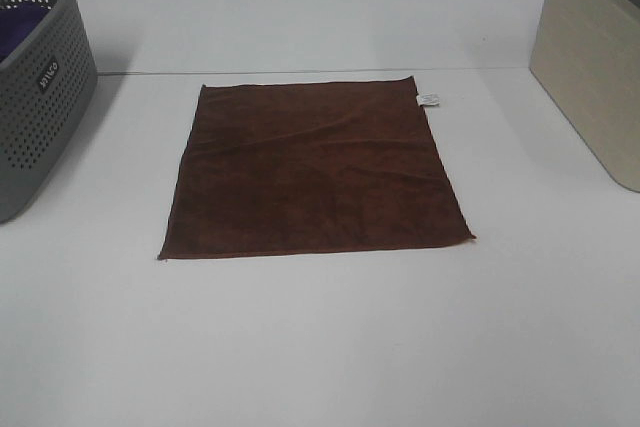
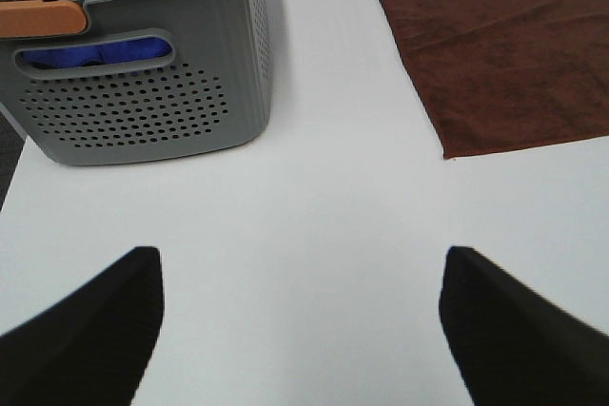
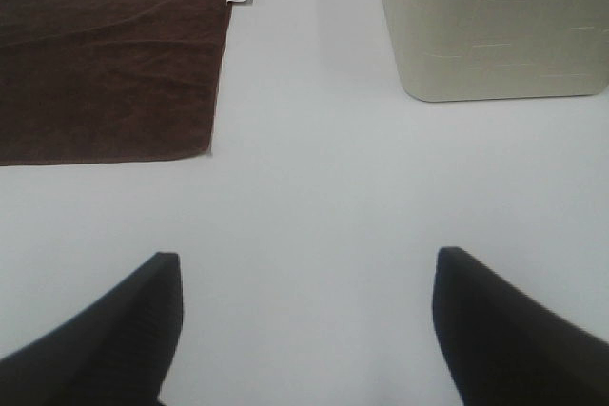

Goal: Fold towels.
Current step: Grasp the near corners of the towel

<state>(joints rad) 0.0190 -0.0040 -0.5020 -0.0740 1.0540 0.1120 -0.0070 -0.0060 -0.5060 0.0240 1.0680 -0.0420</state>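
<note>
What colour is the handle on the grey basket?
Orange-tan. The handle on the grey basket shows best in the left wrist view.

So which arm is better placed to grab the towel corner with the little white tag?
Probably the right: the tag sits at the far right corner of the towel, on that arm's side, and its fingers stand open.

Setting: looks like a lab test bench. Plain white table (image 1: 320, 347), grey basket (image 1: 40, 97) at upper left, beige bin (image 1: 590, 77) at upper right.
</note>
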